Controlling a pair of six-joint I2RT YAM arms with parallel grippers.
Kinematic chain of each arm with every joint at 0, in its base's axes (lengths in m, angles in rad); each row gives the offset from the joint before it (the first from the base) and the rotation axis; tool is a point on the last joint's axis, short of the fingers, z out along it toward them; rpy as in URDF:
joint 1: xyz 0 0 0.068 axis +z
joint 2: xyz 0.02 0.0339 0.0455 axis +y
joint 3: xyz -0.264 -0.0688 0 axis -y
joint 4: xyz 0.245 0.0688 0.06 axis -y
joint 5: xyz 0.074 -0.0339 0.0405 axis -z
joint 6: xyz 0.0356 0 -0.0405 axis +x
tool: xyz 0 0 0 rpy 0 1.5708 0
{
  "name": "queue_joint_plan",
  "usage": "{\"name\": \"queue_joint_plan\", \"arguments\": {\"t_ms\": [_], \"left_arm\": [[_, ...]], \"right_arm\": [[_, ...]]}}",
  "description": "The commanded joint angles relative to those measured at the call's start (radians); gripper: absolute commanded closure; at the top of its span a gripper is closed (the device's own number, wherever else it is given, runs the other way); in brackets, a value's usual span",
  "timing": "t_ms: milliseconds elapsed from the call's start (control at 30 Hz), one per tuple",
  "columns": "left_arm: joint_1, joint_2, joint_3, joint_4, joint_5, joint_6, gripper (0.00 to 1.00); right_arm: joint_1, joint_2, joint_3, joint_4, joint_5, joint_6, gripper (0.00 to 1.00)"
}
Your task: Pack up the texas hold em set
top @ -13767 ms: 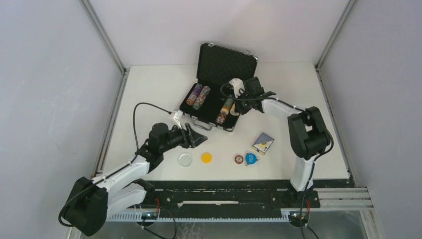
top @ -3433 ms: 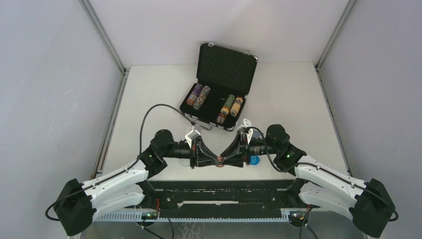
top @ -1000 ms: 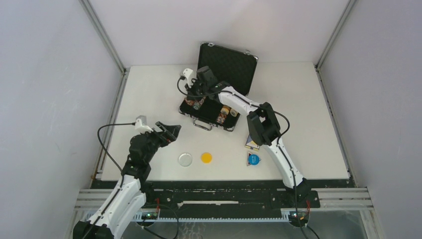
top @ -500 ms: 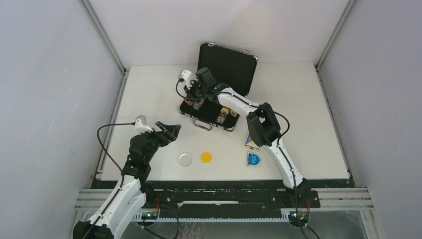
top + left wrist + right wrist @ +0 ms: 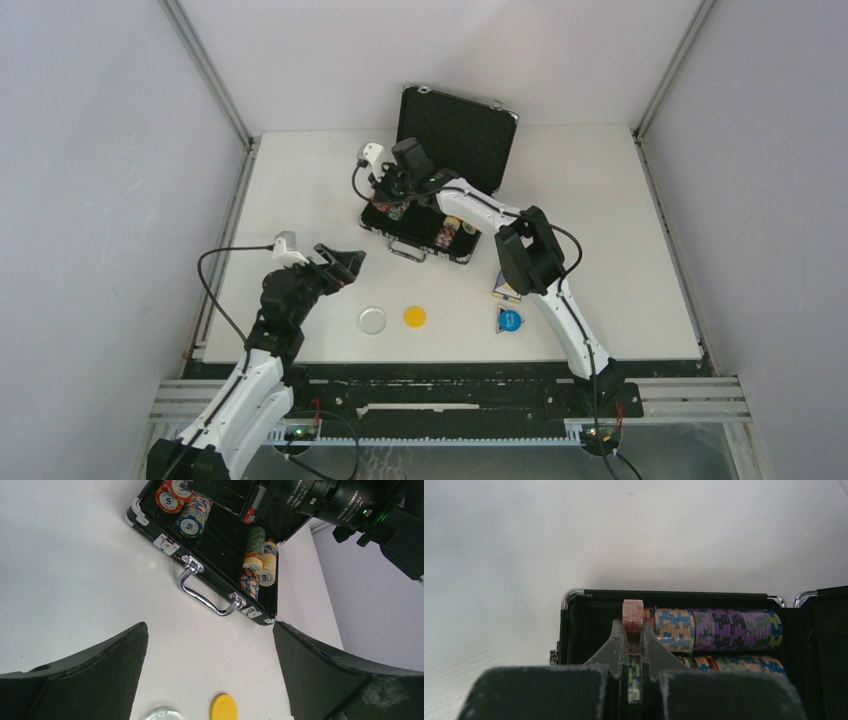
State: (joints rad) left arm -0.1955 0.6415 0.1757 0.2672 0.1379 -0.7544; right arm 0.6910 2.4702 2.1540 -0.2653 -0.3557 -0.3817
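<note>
The black briefcase (image 5: 455,130) lies open at the back of the table, with multicoloured chip rolls (image 5: 452,222) in its tray. My right gripper (image 5: 392,196) reaches into the tray's left end. It is shut on a red token (image 5: 633,614) held on edge against the end of a chip roll (image 5: 724,627), just inside the case wall (image 5: 589,615). My left gripper (image 5: 340,262) hovers open and empty over bare table left of the case. The clear token (image 5: 372,319), yellow token (image 5: 414,316) and blue token (image 5: 508,320) lie on the table. The card deck (image 5: 503,291) is partly hidden behind the right arm.
In the left wrist view the case's silver handle (image 5: 205,592) and latches face my open left gripper (image 5: 209,627), with the yellow token (image 5: 224,706) and clear token (image 5: 161,714) just below. The right arm stretches diagonally over the table's middle. Grey walls enclose the table.
The right gripper has moved to the tray's left end, now shut on the red token. The left arm has moved left.
</note>
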Motion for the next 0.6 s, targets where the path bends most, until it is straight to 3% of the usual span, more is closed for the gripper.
{"name": "queue_joint_plan", "arguments": {"t_ms": [0,567], "left_arm": [[0.007,0.004,-0.021,0.054,0.019,-0.011,0.01],[0.007,0.031,-0.022,0.076,0.041,-0.016,0.01]], "right_arm": [[0.022,-0.093,-0.026,0.031,0.009,-0.024,1.0],[0.014,-0.097,-0.053,0.078,0.023,-0.012,1.0]]}}
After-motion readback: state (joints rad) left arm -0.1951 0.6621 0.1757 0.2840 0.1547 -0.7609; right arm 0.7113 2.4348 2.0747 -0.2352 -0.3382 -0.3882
